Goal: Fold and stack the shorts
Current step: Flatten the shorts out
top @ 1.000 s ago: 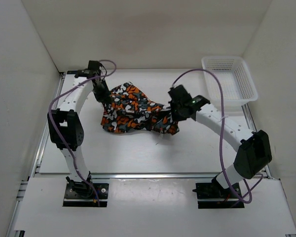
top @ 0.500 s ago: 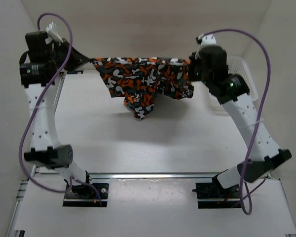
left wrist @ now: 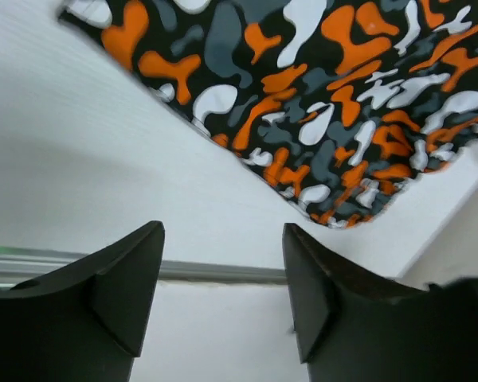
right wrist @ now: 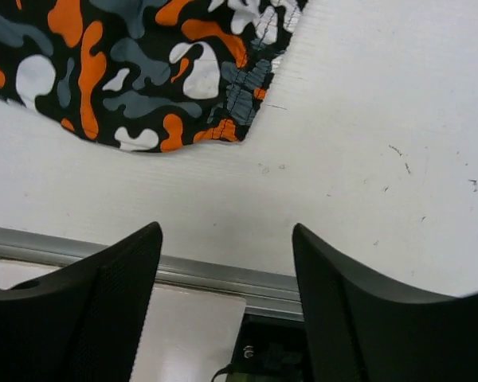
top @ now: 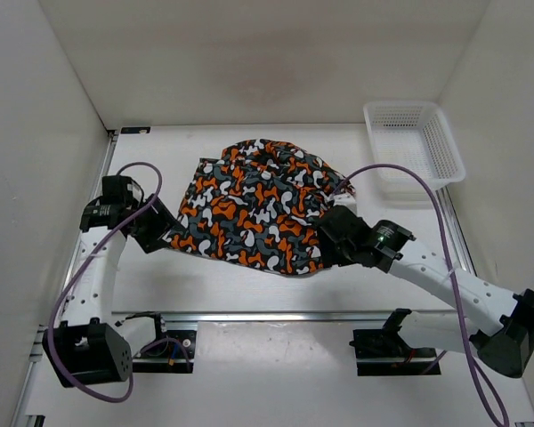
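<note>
Shorts in the middle of the table, spread wide with the orange, white, grey and black blotches facing up. They are not quite smooth: there are ridges and bunching toward the far right side. My read is that they're laid open like this so a clean fold can start, and no fold is in yet.

Down at the near left corner sits the left gripper, well above the surface. Its wrist view shows the jaws spread with only bare table between them, and the cloth edge lies just beyond the fingertips. Same story at the near right corner. The right gripper is open-jawed and holds nothing, with the hem corner lying free ahead of it. So the fabric rests on its own weight, one arm at each near corner. That looks like a good spot to re-pinch the hem and carry it over.

Further out, the white mesh basket stands at the far right corner, well apart from the cloth. It may be where the folded pieces get stacked. An aluminium rail runs along the near edge.

As for writing, I can make out no brand, tag or lettering on the fabric, basket or arms.
</note>
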You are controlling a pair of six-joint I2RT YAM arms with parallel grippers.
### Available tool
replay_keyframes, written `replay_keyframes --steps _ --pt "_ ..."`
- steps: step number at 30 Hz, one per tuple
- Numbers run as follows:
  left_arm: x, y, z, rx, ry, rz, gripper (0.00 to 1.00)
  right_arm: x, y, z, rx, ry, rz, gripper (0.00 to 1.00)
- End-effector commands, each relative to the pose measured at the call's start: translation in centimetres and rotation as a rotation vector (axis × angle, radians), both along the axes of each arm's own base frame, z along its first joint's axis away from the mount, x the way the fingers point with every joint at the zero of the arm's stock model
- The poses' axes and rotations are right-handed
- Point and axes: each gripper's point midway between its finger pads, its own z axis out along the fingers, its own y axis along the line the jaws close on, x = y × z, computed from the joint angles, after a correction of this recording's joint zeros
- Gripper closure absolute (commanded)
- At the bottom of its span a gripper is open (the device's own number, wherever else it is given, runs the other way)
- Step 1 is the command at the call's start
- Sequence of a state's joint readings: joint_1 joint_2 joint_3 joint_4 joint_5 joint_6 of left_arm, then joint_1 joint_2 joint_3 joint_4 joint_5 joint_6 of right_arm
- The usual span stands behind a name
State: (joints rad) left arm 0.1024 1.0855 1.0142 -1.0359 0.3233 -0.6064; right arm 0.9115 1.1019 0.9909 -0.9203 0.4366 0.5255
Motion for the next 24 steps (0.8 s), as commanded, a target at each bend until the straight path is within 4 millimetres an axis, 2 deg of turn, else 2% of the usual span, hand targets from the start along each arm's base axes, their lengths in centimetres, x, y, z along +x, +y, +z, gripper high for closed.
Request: replay_keyframes --steps 1,2,3,4,5,6,7,8,9,10,11,12,14,15,16,17,20,24 --pt "1.8 1.7 0.1 0.1 -0.046 0.044 0.31 1.1 0.3 1.3 0.127 0.004 -0.135 0.32" --pt "1.7 2.2 -0.8 0.122 -0.018 0.057 0.42 2.0 -0.3 0.9 0.15 0.041 -0.191 0.4" --pt "1.8 2.5 -2.0 0.133 0.019 0.062 0.47 1.5 1.2 0.7 0.255 0.118 -0.171 0.42" --pt "1.6 2.6 -2.8 0.143 0.047 0.066 0.47 2.0 0.4 -0.7 0.256 0.125 -0.225 0.42" --pt "1.7 2.8 -3.5 0.147 0.07 0.077 0.44 1.1 1.9 -1.2 0.359 0.219 -0.199 0.43" --pt "1.4 3.0 -4.7 0.144 0.104 0.084 0.36 2.5 2.5 -0.9 0.459 0.208 -0.224 0.43" --pt "1.3 2.9 -5.9 0.135 0.147 0.096 0.28 2.5 2.9 -1.3 0.514 0.239 -0.234 0.42" --pt "1.3 2.9 -6.7 0.134 0.167 0.094 0.12 2.0 3.0 -2.5 0.559 0.293 -0.274 0.4" --pt "1.4 2.9 -7.4 0.125 0.187 0.109 0.04 2.5 2.9 -2.8 0.608 0.318 -0.313 0.38" --pt "1.0 3.2 -9.2 0.092 0.256 0.143 0.0 2.6 3.7 -2.4 0.681 0.347 -0.3 0.37" --pt "0.9 2.2 -9.6 0.003 0.28 0.129 0.0 2.6 3.3 -3.5 0.715 0.394 -0.366 0.37" --pt "1.6 2.2 -10.3 -0.029 0.274 0.14 0.0 2.7 3.4 -4.0 0.745 0.422 -0.391 0.35" --pt "1.9 2.2 -12.2 -0.034 0.325 0.14 0.0 3.8 3.5 -4.0 0.855 0.433 -0.432 0.33" --pt "2.4 2.9 -12.5 -0.003 0.333 0.152 0.0 2.7 3.9 -4.9 0.897 0.505 -0.43 0.33" --pt "3.0 3.2 -12.7 0.007 0.33 0.156 0.0 2.9 3.8 -5.0 0.92 0.506 -0.439 0.33" --pt "4.1 3.4 -12.8 0.008 0.324 0.156 0.0 3.0 3.6 -5.5 0.92 0.508 -0.451 0.33" --pt "5.2 3.9 -13.7 0.028 0.343 0.163 0.0 3.3 3.2 -6.9 0.93 0.531 -0.5 0.32" --pt "5.8 3.9 -15.1 0.017 0.374 0.159 0.05 3.1 3.0 -8.3 0.922 0.562 -0.553 0.32"
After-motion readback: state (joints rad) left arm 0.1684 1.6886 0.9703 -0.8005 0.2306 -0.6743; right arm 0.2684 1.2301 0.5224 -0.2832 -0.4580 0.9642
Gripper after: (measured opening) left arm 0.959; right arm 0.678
